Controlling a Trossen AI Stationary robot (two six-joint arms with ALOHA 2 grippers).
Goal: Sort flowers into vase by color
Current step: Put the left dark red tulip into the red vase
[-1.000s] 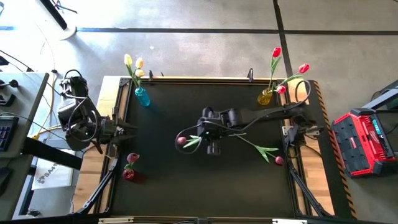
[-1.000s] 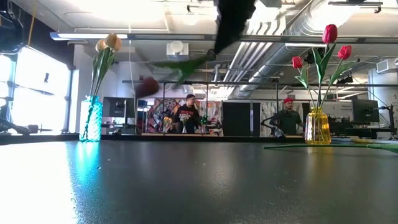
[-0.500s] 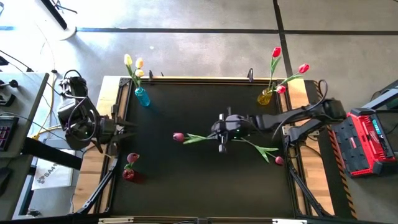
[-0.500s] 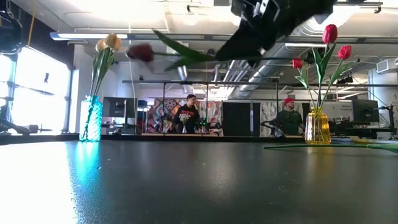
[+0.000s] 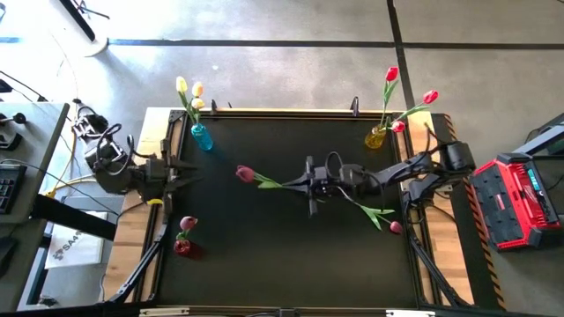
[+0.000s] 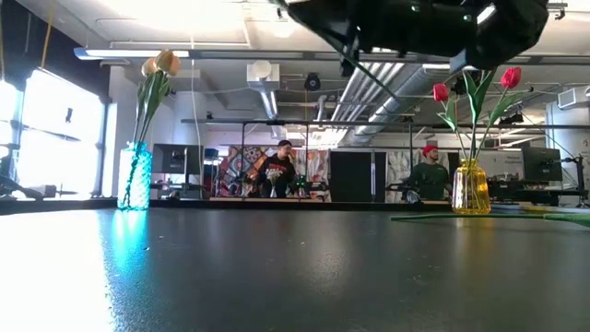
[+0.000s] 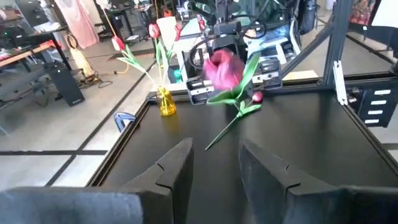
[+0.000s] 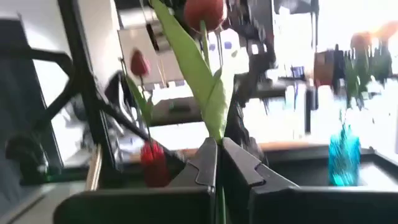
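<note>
Overhead view, left to right. At the table top's left edge the left gripper (image 5: 181, 169) waits over the work area, its jaws parted and grasping nothing. Below it stands a red vase (image 5: 182, 247) with one pink head; at upper left, a blue vase (image 5: 202, 137) of cream tulips. At centre the right gripper (image 5: 300, 183), clenched on the stem, carries the pink tulip (image 5: 244, 173) leftward, probably toward the red vase. Upper right: a yellow vase (image 5: 376, 138) of red tulips. Another tulip (image 5: 394, 227) lies unsorted at right.

- Table top (image 5: 264, 255): black, matt, smooth; faint sheen in low view.
- Table edge (image 5: 141, 233): pale wood.
- Blue vase (image 6: 135, 177): translucent glass-like, textured.
- Yellow vase (image 6: 470, 187): clear, glossy.
- Red vase (image 5: 182, 247): glossy.
- Left gripper (image 7: 214, 168) fingers: dark matt plastic.
</note>
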